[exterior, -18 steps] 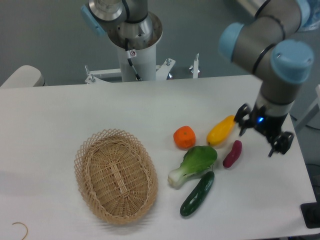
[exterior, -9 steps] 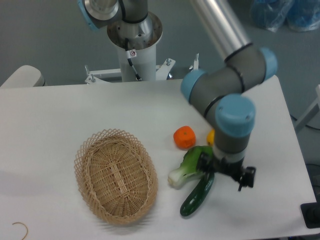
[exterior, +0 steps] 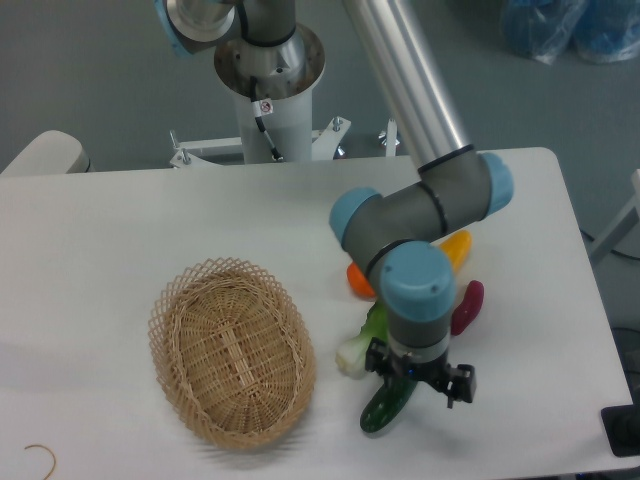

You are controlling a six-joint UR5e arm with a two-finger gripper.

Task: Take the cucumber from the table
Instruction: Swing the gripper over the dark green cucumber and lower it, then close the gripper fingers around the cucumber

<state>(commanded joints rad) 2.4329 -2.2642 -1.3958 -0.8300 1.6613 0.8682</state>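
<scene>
The dark green cucumber (exterior: 381, 408) lies on the white table (exterior: 120, 230) near its front edge, right of the basket. Only its lower end shows; the upper part is hidden beneath the arm's wrist. My gripper (exterior: 417, 375) hangs directly over that upper part, open, with one black fingertip on each side. Nothing is held.
A wicker basket (exterior: 232, 350) stands left of the cucumber. The bok choy (exterior: 354, 350) touches the cucumber's left side. An orange fruit (exterior: 356, 280), a yellow vegetable (exterior: 458, 247) and a purple eggplant (exterior: 467, 305) lie behind, partly covered by the arm. The robot base (exterior: 268, 90) is at the back.
The arm has swung from the table's right edge leftward and forward, ending above the cucumber. The produce and basket have not moved.
</scene>
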